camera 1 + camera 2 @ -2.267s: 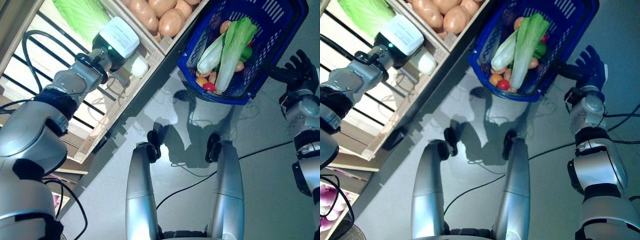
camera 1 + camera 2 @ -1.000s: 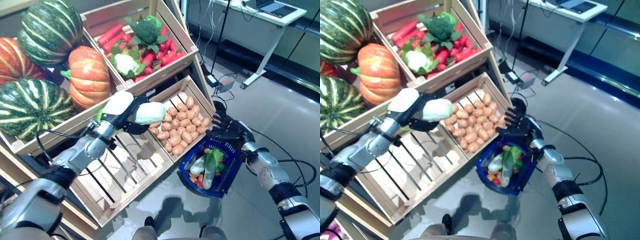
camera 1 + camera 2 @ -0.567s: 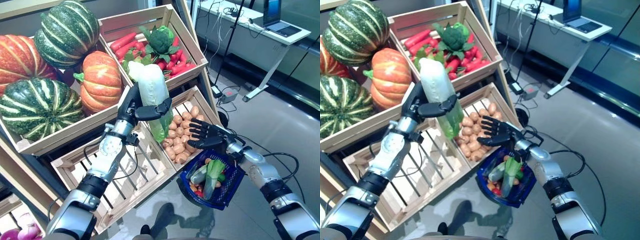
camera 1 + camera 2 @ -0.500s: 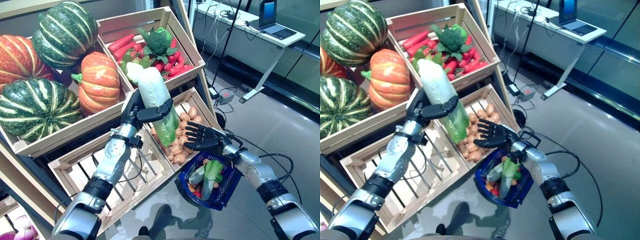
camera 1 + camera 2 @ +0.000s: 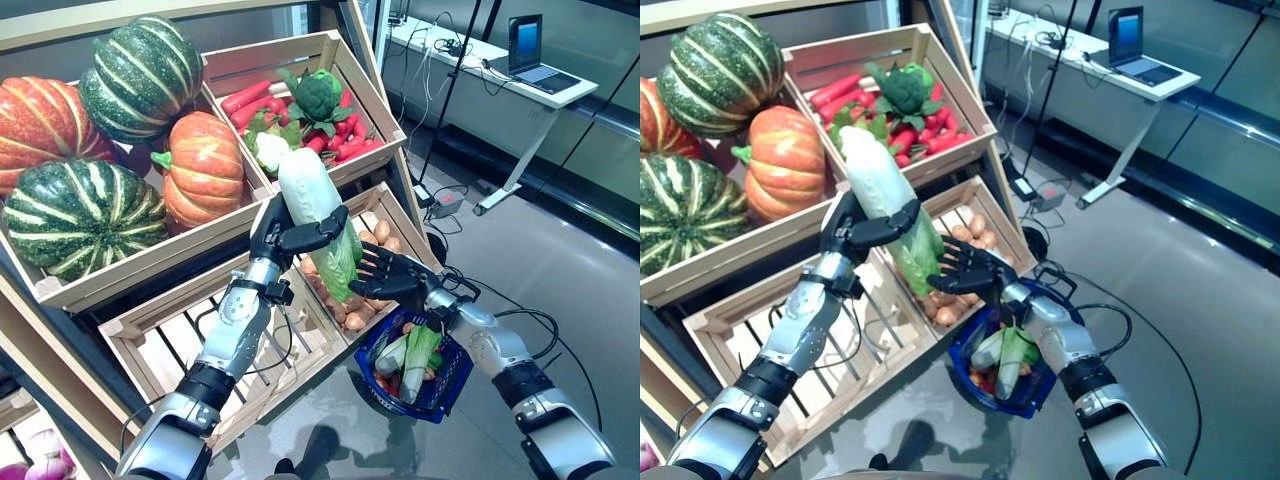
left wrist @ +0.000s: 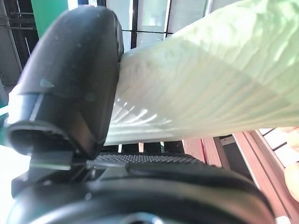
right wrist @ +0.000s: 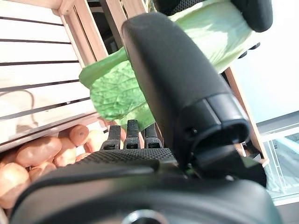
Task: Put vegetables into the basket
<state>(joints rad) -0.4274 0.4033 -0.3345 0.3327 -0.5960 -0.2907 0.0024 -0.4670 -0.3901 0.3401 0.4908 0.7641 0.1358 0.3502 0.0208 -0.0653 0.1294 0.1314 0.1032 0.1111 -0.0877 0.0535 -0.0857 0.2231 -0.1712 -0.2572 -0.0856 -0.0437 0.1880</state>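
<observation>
A long napa cabbage (image 5: 312, 205) with a white stalk and green leaf tips is held upright in front of the crates, and my left hand (image 5: 275, 232) is shut on its middle. The left wrist view shows the thumb (image 6: 70, 79) pressed against the pale cabbage (image 6: 210, 93). My right hand (image 5: 385, 275) is open, its spread fingers right at the cabbage's leafy lower end. The blue basket (image 5: 455, 385) stands below my right wrist and holds a bok choy (image 5: 415, 355) and several small vegetables.
Wooden crates stand behind: pumpkins (image 5: 200, 170) at upper left, red vegetables and broccoli (image 5: 310, 95) above, potatoes (image 5: 385, 225) just behind my right hand, an empty slatted crate (image 5: 190, 340) at lower left. A desk with a laptop (image 5: 525, 40) stands far right.
My left hand has carried the cabbage well up. My right hand has come closer to its leafy end. The camera shifted too.
</observation>
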